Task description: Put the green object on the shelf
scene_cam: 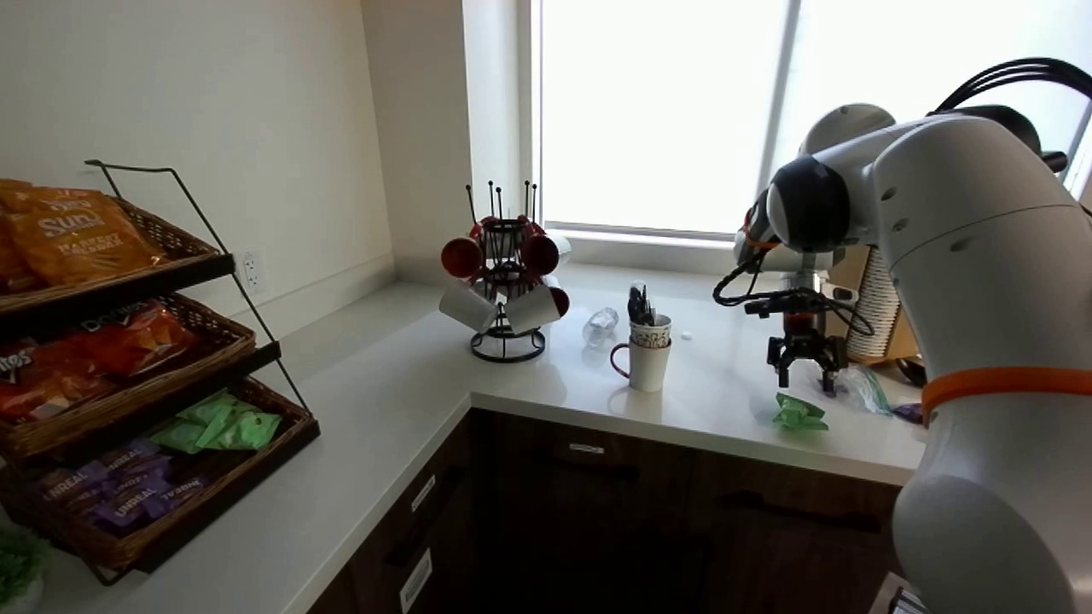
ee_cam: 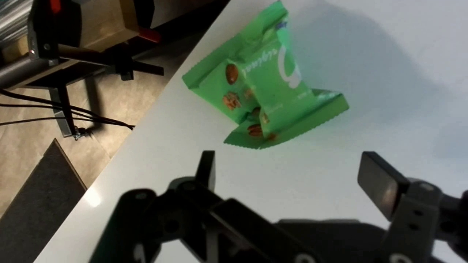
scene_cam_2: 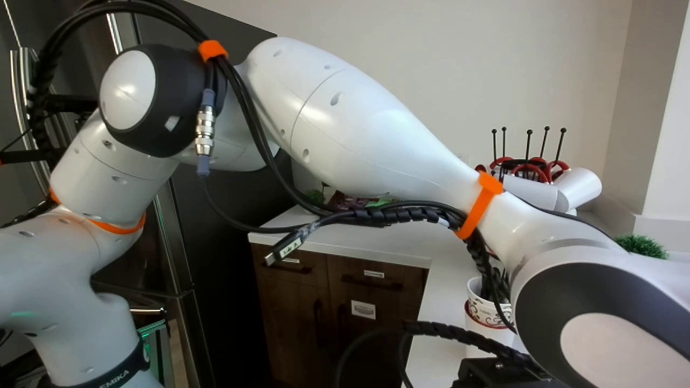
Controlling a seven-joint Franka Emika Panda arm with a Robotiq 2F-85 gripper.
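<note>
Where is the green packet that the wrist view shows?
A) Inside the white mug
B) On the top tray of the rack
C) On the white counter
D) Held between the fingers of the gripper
C: the wrist view shows the green packet lying on the white counter, outside the open gripper.

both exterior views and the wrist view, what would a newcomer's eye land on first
Most likely the white robot arm, sweeping across an exterior view. Next, probably the bright green packet, lying on the white counter in the wrist view, with the open tool reaching in from the bottom edge. Then the tiered rack at the left of an exterior view, with orange snack bags in its top tray.
</note>
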